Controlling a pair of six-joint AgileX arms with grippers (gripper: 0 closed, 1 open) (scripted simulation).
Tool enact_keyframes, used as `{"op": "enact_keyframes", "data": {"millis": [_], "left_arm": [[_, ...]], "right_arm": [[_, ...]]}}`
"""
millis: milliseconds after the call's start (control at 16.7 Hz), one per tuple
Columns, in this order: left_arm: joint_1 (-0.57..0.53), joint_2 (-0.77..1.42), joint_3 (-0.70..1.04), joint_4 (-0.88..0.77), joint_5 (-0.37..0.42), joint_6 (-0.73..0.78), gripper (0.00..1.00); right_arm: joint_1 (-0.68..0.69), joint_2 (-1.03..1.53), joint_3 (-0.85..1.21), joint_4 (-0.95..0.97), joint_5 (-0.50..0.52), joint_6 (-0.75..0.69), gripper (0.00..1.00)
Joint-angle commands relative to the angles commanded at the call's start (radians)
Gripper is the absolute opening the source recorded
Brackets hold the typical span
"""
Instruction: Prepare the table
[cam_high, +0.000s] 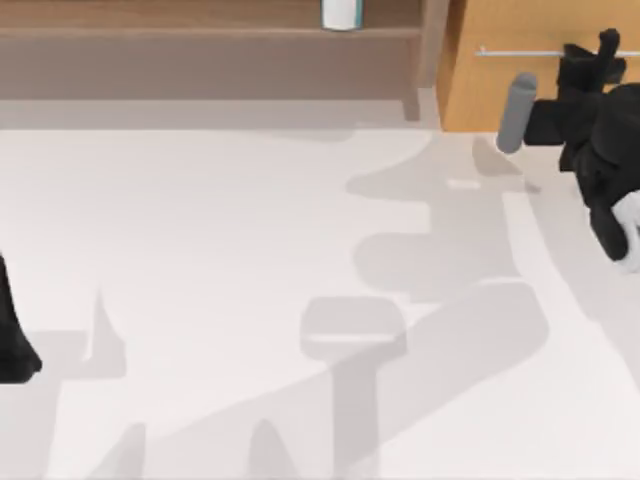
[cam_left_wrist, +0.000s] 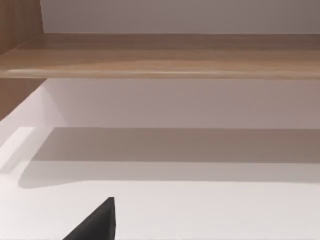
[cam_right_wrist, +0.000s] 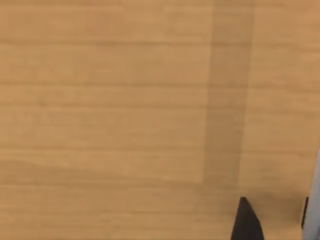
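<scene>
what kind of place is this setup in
Likely a rendered tabletop workspace with storage furniture: a wide white table, a brown wooden shelf holding a white container, and an orange-wood drawer unit that the right gripper reaches at its silver handle.

No readable text, labels, brands, numbers or signs in any view; large plain smooth white table top (cam_high: 200, 260) unmarked; brown wooden shelf (cam_high: 200, 40) unmarked; orange-wood drawer unit (cam_high: 500, 80) with thin silver bar handle (cam_high: 520, 52) carries wood grain alone; white cylindrical container with a blue band (cam_high: 341, 13) on the shelf bears no legible print.
</scene>
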Motion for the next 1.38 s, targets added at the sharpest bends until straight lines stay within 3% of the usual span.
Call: {"op": "enact_keyframes", "data": {"millis": [360, 1380], "left_arm": [[0.0, 0.0, 0.0, 0.0, 0.0, 0.0, 1.0], [0.0, 0.0, 0.0, 0.0, 0.0, 0.0, 1.0]], "right_arm": [[0.0, 0.0, 0.0, 0.0, 0.0, 0.0, 0.98], [0.021, -0.035, -0.108, 0.07, 0.01, 0.002, 1.0]]}}
